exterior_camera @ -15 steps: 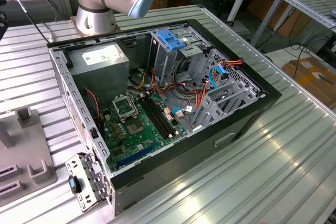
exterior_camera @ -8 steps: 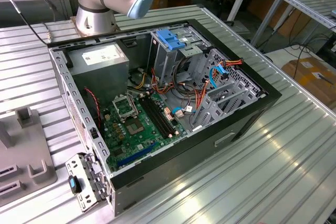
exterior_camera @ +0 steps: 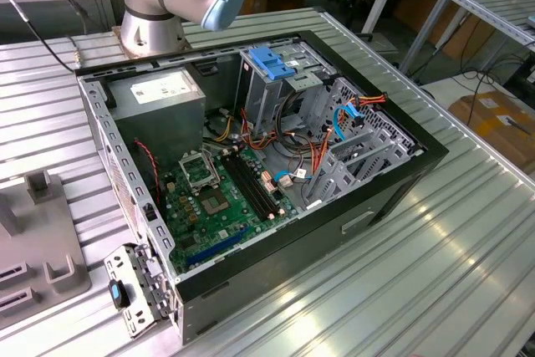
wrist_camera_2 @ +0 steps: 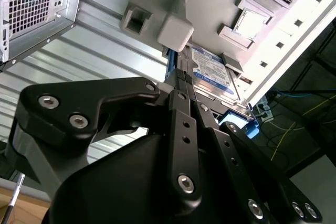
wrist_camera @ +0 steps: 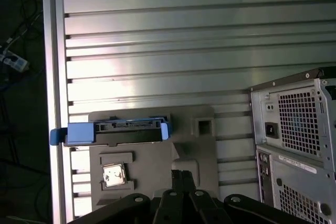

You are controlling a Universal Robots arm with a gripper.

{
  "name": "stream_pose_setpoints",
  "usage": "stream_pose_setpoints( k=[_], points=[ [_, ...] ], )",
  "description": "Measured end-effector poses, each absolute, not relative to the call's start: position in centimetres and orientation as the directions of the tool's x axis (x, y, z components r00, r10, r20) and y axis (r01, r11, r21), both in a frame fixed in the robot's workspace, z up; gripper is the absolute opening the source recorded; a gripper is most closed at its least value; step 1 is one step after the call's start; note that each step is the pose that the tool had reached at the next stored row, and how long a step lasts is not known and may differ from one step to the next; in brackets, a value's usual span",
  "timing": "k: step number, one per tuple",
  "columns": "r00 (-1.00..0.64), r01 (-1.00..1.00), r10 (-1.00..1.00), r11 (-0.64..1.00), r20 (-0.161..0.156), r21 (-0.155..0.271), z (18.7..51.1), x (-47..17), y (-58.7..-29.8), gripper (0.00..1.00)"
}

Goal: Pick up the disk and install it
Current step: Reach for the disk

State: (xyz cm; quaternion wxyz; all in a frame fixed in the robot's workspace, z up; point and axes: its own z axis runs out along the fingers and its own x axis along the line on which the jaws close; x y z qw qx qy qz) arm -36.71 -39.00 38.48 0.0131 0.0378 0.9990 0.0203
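Over the grey holder (wrist_camera: 152, 156), the gripper (wrist_camera: 182, 174) has its fingers drawn together with nothing between them. Near them the disk (wrist_camera: 113, 129) stands on edge in a holder slot, free of the fingers. At the exterior view's lower left the holder sits beside the open case (exterior_camera: 376, 206) on the slatted table (exterior_camera: 468, 290).

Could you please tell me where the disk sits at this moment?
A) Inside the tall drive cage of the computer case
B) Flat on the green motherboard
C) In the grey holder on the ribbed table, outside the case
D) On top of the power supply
C: in the first wrist view the disk, with its blue frame, rests in the grey holder on the ribbed table, apart from the computer case.
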Motion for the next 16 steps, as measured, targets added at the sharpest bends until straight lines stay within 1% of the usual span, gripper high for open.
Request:
stream_pose_setpoints(
  k=[6, 16],
  points=[
    [-0.997, 0.075, 0.076, 0.996, -0.025, 0.041, 38.5, -36.8, -38.9, 0.11],
    [-0.997, 0.075, 0.076, 0.996, -0.025, 0.037, 37.9, -39.6, -36.0, 0.11]
  ],
)
